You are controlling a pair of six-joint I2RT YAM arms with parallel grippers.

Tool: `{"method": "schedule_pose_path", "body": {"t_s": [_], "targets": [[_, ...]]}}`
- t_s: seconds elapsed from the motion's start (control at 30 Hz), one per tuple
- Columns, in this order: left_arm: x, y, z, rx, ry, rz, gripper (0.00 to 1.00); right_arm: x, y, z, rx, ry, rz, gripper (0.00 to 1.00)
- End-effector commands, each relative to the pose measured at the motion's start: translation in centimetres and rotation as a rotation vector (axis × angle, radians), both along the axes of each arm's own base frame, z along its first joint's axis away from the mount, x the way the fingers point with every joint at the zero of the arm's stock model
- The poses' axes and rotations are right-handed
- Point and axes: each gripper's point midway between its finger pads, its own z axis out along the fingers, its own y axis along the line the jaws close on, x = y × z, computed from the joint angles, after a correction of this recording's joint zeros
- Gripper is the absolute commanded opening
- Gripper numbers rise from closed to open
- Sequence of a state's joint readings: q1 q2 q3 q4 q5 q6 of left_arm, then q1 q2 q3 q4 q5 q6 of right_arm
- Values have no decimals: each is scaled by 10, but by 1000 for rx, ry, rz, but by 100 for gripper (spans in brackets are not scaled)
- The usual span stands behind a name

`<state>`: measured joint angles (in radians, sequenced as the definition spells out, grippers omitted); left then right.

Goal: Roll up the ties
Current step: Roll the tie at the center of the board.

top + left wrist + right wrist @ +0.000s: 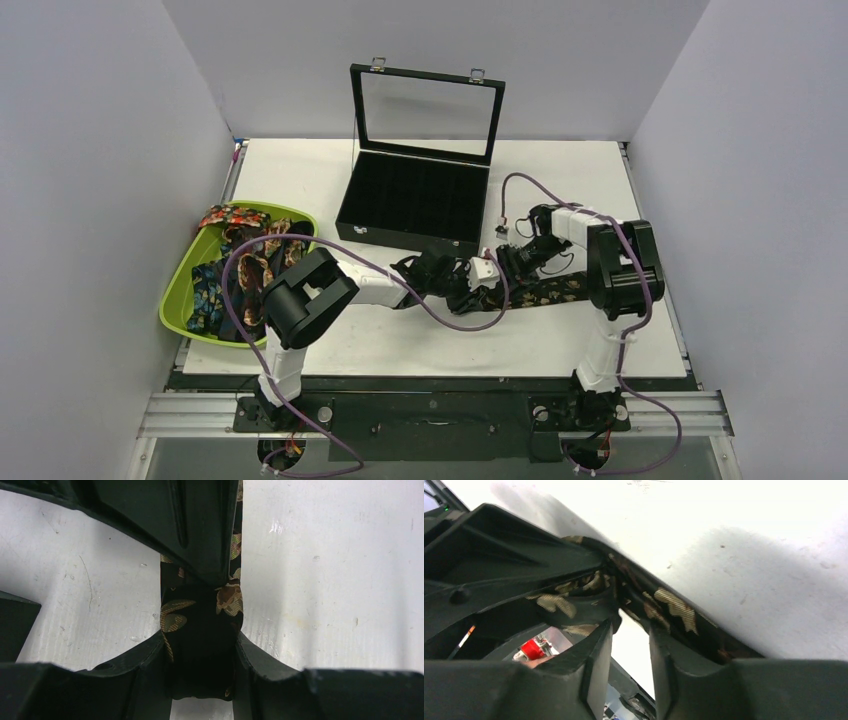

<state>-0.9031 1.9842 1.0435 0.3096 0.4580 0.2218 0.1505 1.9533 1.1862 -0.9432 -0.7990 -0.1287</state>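
1. Closest to my left lens, the two dark fingers of my left gripper (200, 637) flank the tan-gold floral tie (200, 612). The cloth fills the gap from pad to pad, so I hold it there at a folded end.
2. My right gripper (630, 625) has its jaws narrow, with a bright sliver of table between them. The tie crosses at their tips, and I cannot tell whether they pinch it. Black housing blocks the left of that view.
3. From my grip the tie runs flat toward my right arm; the stretch under both wrists is hidden.
4. Beneath it lies the white table (560, 180), scuffed and speckled. Purple cables (470, 322) loop over it.
5. At the left edge a lime-green tub (180, 295) holds the other ties (235, 265), red, orange and blue, too tangled to count.
6. Farther back the black box (415, 205) stands open with its glass lid (428, 112) upright. Its dividers are too dark to count.
7. Grey walls (90, 150) close in around the table.
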Motion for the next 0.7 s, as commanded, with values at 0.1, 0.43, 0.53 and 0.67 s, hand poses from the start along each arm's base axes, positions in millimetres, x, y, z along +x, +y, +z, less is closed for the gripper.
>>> {"method": "schedule_pose_path", "body": {"t_s": [0.1, 0.43, 0.53, 0.67], "targets": [[-13, 38, -44, 181, 63, 4, 20, 9, 25, 55, 172, -128, -8, 41], [-10, 38, -47, 191, 58, 3, 21, -3, 42, 34, 134, -83, 59, 45], [-10, 38, -46, 191, 56, 2, 21, -2, 34, 17, 70, -75, 67, 38], [-11, 38, -46, 189, 50, -5, 23, 0, 24, -6, -2, -53, 69, 21]]}}
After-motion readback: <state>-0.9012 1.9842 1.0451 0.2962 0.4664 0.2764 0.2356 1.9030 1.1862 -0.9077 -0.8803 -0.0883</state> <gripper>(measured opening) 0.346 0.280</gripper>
